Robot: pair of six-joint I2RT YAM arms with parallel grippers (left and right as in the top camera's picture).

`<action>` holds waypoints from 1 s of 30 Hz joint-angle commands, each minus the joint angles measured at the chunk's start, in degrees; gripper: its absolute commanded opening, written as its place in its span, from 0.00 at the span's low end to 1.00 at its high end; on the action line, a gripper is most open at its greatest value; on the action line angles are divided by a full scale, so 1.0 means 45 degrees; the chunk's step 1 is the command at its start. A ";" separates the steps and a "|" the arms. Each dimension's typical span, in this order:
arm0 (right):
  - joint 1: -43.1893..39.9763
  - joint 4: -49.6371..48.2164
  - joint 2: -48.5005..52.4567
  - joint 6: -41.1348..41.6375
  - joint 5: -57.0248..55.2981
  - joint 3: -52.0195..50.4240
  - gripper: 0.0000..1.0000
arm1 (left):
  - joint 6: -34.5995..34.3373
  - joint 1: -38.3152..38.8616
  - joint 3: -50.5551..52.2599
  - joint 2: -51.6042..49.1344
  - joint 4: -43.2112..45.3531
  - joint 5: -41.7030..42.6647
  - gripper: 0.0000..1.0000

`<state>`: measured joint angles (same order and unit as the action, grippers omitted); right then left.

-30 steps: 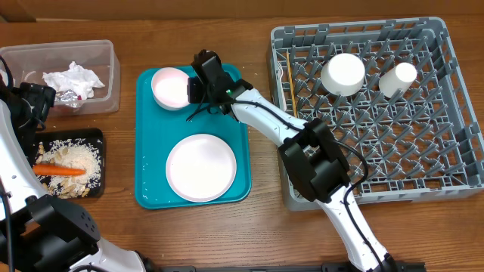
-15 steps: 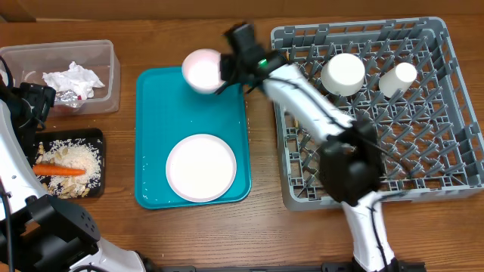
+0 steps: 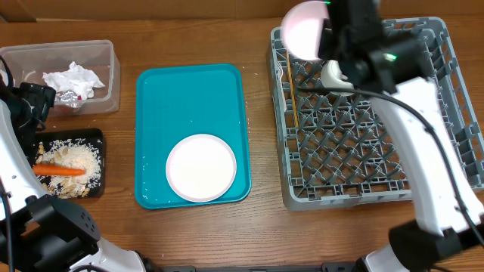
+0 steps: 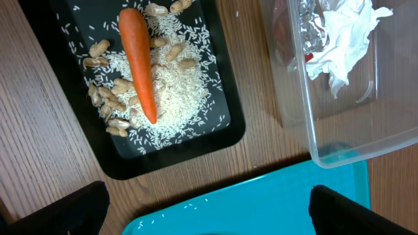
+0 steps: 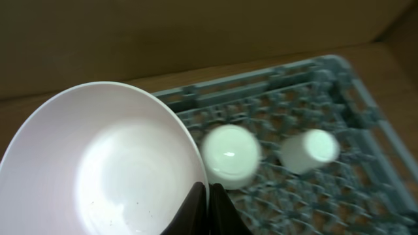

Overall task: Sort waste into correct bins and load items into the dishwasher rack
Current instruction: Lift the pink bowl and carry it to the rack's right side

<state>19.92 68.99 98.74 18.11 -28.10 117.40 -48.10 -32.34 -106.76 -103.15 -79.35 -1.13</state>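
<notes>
My right gripper [image 5: 208, 186] is shut on the rim of a white bowl [image 3: 305, 29], held in the air over the back left corner of the grey dishwasher rack [image 3: 340, 143]. Below it in the rack stand an upturned bowl [image 5: 228, 155] and a cup [image 5: 310, 150], with a chopstick [image 3: 290, 72] along the left side. The plate [image 3: 201, 167] lies on the teal tray [image 3: 189, 98]. My left gripper [image 4: 209, 212] is open near the black tray and the clear tub, holding nothing. The carrot [image 4: 137, 62] and rice [image 4: 173, 98] lie in the black tray [image 4: 215, 140]. Napkins [image 4: 346, 32] and a wrapper [image 4: 307, 26] sit in the clear tub [image 4: 326, 130].
The right arm reaches across the rack's middle from the front right. Peanuts [image 4: 108, 98] lie among the rice. A brown cardboard wall runs behind the table. The left arm stands at the table's left edge beside both bins.
My right gripper has lifted the bowl off the teal tray and carried it right and back, to above the rack's corner. The left arm has not moved.
</notes>
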 commanded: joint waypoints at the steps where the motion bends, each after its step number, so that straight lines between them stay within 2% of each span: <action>1: -0.0495 0.0729 -0.0675 0.0447 -0.1996 0.0223 0.04 | -0.0175 0.0024 0.0000 0.0010 -0.0019 -0.0170 1.00; 7: -0.1559 0.3517 -0.1234 0.2351 -0.3483 0.0223 0.04 | -0.0175 0.0024 0.0000 0.0010 -0.0019 -0.0175 1.00; 13: -0.2234 0.6237 -0.1239 0.6416 -0.6717 -0.0170 0.04 | -0.0175 0.0024 0.0000 0.0010 -0.0019 -0.0170 1.00; 21: -0.2380 0.5833 -0.1190 0.7038 -0.8995 -0.2443 0.04 | -0.0175 0.0024 0.0000 0.0010 -0.0019 -0.0175 1.00; 30: -0.2599 0.2982 -0.1185 0.7023 -1.2109 -0.7310 0.04 | -0.0175 0.0024 0.0000 0.0010 -0.0019 -0.0175 1.00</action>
<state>8.54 85.43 94.41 48.47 -73.12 90.19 -48.10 -32.34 -106.76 -103.15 -79.33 -1.13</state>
